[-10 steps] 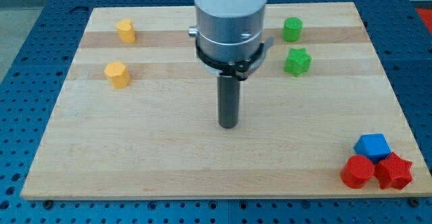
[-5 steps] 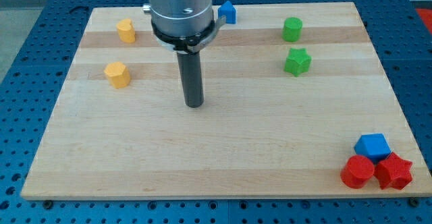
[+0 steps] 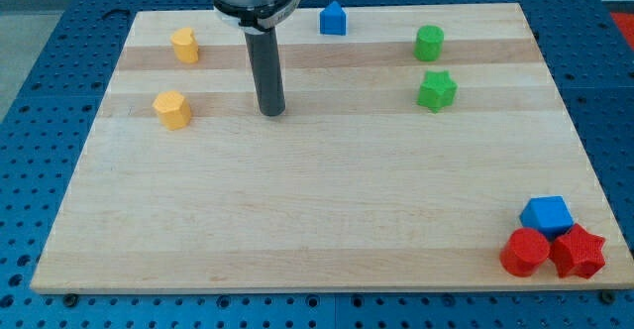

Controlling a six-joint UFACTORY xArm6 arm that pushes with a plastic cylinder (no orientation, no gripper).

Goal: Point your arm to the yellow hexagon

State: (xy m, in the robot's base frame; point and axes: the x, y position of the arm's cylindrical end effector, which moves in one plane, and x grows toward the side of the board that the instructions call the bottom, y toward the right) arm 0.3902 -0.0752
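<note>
The yellow hexagon [image 3: 172,109] lies at the view's left on the wooden board [image 3: 317,220]. My tip [image 3: 271,113] rests on the board to the right of the hexagon, at about the same height in the view, with a clear gap of roughly two block widths between them. A second yellow block, heart-shaped [image 3: 183,45], lies above the hexagon near the board's top left.
A blue house-shaped block [image 3: 334,19] lies at the top, right of the rod. A green cylinder [image 3: 429,44] and a green star [image 3: 436,90] lie at upper right. A blue cube [image 3: 547,215], a red cylinder [image 3: 523,252] and a red star [image 3: 579,252] cluster at the bottom right corner.
My tip has slid from the board's middle up and to the view's left, toward the yellow hexagon. The blue house-shaped block came out from behind the arm. No block has moved.
</note>
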